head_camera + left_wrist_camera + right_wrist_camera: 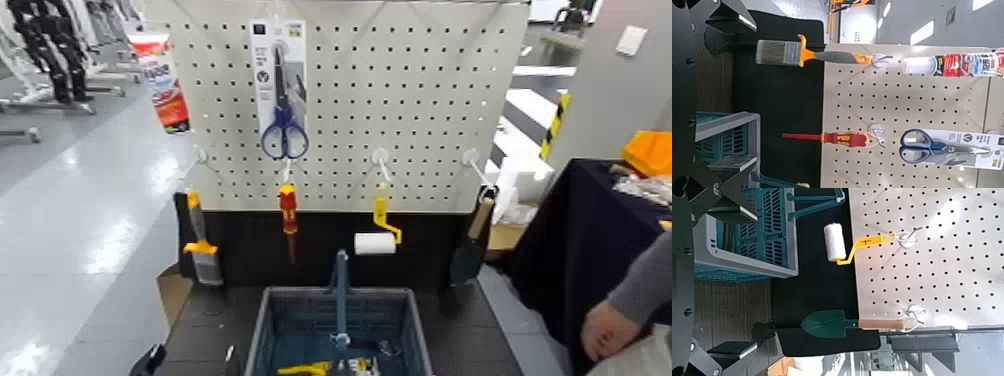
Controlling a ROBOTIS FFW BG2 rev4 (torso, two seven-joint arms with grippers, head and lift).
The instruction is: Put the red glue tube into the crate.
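Red-and-white glue tube (966,65): near-upright axis; your left wrist view, unlike the right, shows its pale nozzle downward. Black left gripper (750,95), beside the crate (262,335), and right gripper (750,282): wide.

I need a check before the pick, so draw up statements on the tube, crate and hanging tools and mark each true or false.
1. The left gripper, to the left of the crate, is open and empty. True.
2. The scissors have blue handles. True.
3. The glue tube is inside the crate. False: the red glue tube hangs at the pegboard's upper left.
4. The screwdriver hangs right of the paint roller. False: the screwdriver hangs left of it.
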